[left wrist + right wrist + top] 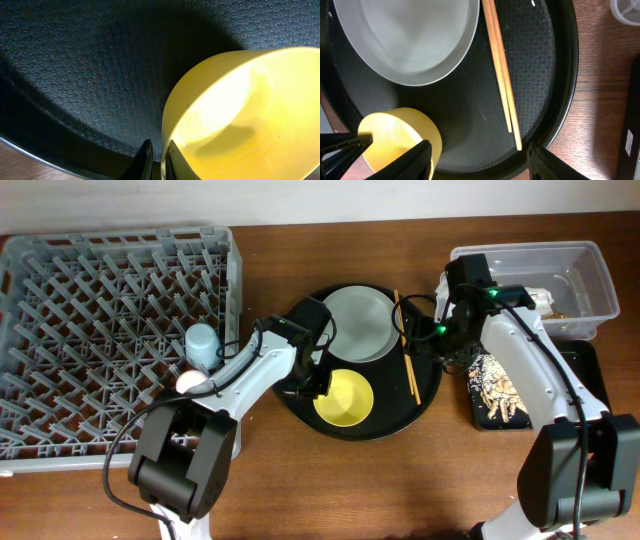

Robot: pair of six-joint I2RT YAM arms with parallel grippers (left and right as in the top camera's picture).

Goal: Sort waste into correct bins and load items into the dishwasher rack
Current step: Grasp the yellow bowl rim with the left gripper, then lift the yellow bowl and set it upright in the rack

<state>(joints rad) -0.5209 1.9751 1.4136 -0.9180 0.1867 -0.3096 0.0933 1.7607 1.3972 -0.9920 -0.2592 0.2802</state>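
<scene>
The yellow bowl (346,398) stands on the round black tray (425,395), in front of the grey-white plate (358,323). My left gripper (318,383) is shut on the bowl's left rim (167,150), one finger inside and one outside. The chopsticks (405,350) lie on the tray's right side. My right gripper (479,150) is open and hovers above them (501,70), holding nothing. The light-blue cup (203,340) and pink cup (188,380) sit in the grey dishwasher rack (60,310). Brownish scraps lie in the shallow black tray (492,385).
The clear tub (590,265) stands at the back right, behind the shallow black tray, with pale and brown bits inside. The rack fills the table's left side. Bare wooden table (400,490) lies in front of the round tray.
</scene>
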